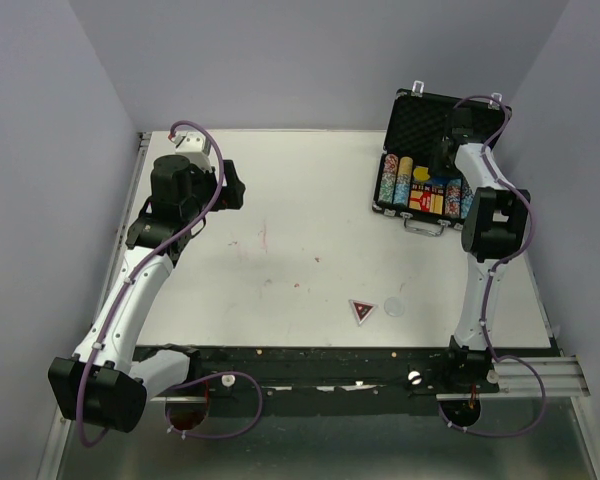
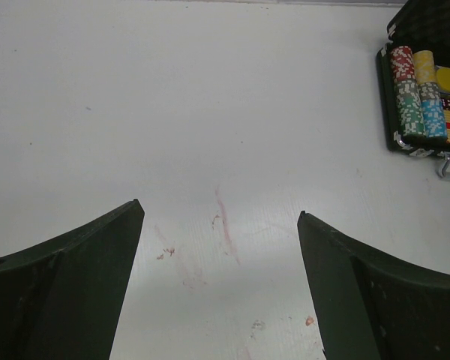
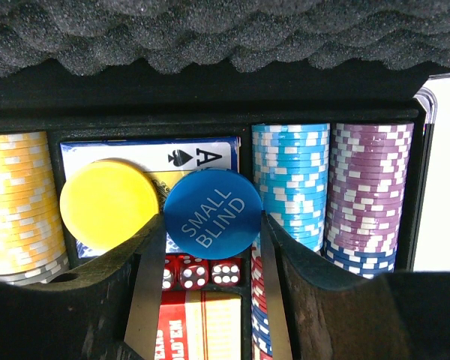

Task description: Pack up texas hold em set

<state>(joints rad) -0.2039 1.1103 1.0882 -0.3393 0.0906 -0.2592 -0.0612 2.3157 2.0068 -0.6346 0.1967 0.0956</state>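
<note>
While the left gripper (image 2: 219,214) hangs spread wide over the table (image 2: 210,90), the right gripper (image 3: 212,223) clamps the blue disc (image 3: 214,202) inside the open case (image 1: 420,118), upper right. Triangle button (image 1: 362,311) lies on the table, lower centre.

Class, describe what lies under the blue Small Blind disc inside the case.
Under the blue disc lies a card deck showing an ace of spades; red dice peek out below. The deck's middle is covered.

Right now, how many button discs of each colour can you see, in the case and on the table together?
Yellow round disc: 1
Blue round disc: 1
Red triangular disc: 1
Pale round disc: 1
Total: 4
</note>
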